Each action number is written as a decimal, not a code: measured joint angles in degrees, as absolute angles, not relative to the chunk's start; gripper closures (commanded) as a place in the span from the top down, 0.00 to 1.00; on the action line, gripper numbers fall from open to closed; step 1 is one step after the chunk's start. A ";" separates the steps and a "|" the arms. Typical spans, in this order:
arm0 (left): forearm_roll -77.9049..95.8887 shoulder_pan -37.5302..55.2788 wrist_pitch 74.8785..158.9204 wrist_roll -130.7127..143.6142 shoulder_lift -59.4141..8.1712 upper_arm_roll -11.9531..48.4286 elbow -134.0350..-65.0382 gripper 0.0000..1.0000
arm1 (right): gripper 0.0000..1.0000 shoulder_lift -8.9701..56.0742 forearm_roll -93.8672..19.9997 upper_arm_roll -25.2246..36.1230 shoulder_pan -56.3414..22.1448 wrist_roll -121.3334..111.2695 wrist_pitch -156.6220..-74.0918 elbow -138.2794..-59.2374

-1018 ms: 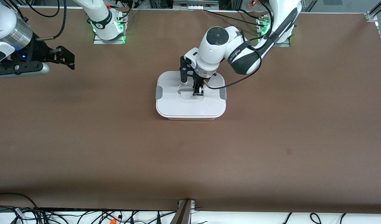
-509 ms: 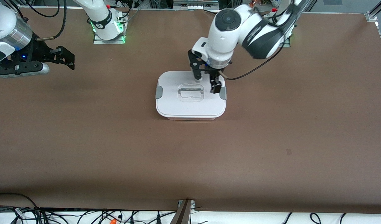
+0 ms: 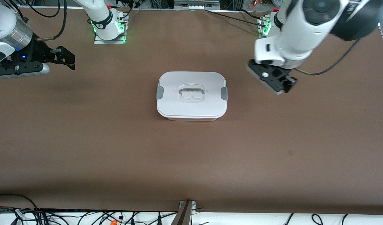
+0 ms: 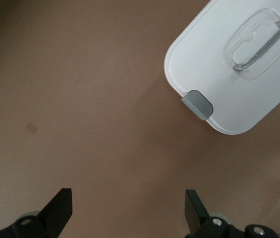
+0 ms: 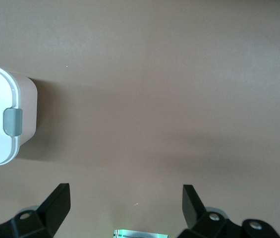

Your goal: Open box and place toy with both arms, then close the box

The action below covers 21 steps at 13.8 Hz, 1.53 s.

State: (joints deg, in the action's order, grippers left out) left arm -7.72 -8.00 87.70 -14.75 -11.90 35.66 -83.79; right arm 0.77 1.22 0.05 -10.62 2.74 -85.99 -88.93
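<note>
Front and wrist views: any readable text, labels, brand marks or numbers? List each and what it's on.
None can be read.
White plastic lid with grey side clips on the pink box: no print or label visible in any view.
White jointed left arm: no lettering can be made out.
Right arm: no lettering visible.
Brown table: one small dark mark, not a character.

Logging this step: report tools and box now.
Left tool open, empty, over bare table toward left arm's end. Right tool open, waiting. Box lidded, both clips on. Toy unseen.
</note>
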 measured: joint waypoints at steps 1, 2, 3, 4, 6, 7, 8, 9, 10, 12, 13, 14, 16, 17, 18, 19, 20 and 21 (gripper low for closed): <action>-7.72 -8.40 85.97 -13.09 -11.87 34.90 -82.54 1.00 | 1.00 0.77 1.22 0.04 -10.62 2.74 -85.98 -88.93; -7.71 -8.23 85.13 -12.00 -11.72 33.14 -81.68 1.00 | 1.00 0.77 1.21 0.03 -10.62 2.74 -85.98 -88.93; -7.70 -7.53 84.98 -11.57 -11.49 30.34 -81.00 1.00 | 1.00 0.77 1.21 0.02 -10.62 2.74 -85.98 -88.93; -7.68 -6.51 85.05 -11.40 -11.20 27.07 -80.55 1.00 | 1.00 0.77 1.21 0.01 -10.62 2.74 -85.98 -88.93; -7.63 -3.18 87.54 -11.18 -9.82 19.33 -80.78 1.00 | 1.00 0.77 1.21 0.01 -10.62 2.74 -85.98 -88.92; -7.59 -1.28 90.60 -10.02 -8.62 15.77 -81.89 1.00 | 1.00 0.77 1.20 0.01 -10.62 2.74 -85.98 -88.92; -7.14 0.12 93.68 -7.91 -7.24 13.01 -83.54 1.00 | 1.00 0.77 1.20 0.01 -10.63 2.74 -85.98 -88.92; -5.83 0.89 95.38 -5.10 -5.74 11.03 -85.48 1.00 | 1.00 0.77 1.20 0.01 -10.62 2.74 -85.98 -88.91; -4.70 1.64 95.99 -1.94 -4.08 9.06 -87.75 1.00 | 1.00 0.77 1.20 0.00 -10.62 2.74 -85.98 -88.91; -3.12 4.05 96.51 2.42 -0.64 3.81 -92.58 1.00 | 1.00 0.77 1.20 0.01 -10.62 2.74 -85.98 -88.91; -2.21 4.66 96.58 3.16 0.63 1.79 -94.33 1.00 | 1.00 0.77 1.20 0.00 -10.62 2.74 -85.98 -88.91; -1.44 4.77 96.62 3.32 1.41 0.61 -95.44 1.00 | 1.00 0.77 1.20 0.01 -10.62 2.74 -85.99 -88.91; -1.12 4.82 96.62 3.74 1.69 -0.33 -96.21 1.00 | 1.00 0.77 1.20 0.01 -10.62 2.74 -85.98 -88.91; -1.12 4.94 96.62 3.86 1.54 -0.62 -96.16 1.00 | 1.00 0.77 1.20 0.01 -10.62 2.74 -85.99 -88.91; -1.12 5.06 96.60 3.92 1.36 -0.75 -95.92 1.00 | 1.00 0.77 1.20 0.01 -10.62 2.74 -85.98 -88.91; -1.12 5.14 96.42 4.00 0.97 -0.77 -95.31 1.00 | 1.00 0.77 1.20 0.00 -10.62 2.74 -85.98 -88.91; -1.12 5.20 96.01 4.07 0.44 -0.77 -94.40 1.00 | 1.00 0.77 1.20 0.00 -10.62 2.74 -85.98 -88.91; -1.12 5.22 95.56 4.11 -0.15 -0.77 -93.56 1.00 | 1.00 0.77 1.20 0.01 -10.62 2.74 -85.98 -88.91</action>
State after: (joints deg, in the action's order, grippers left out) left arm -1.12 5.22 95.56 4.11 -0.15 -0.77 -93.56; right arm 0.77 1.20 0.01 -10.62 2.74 -85.98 -88.91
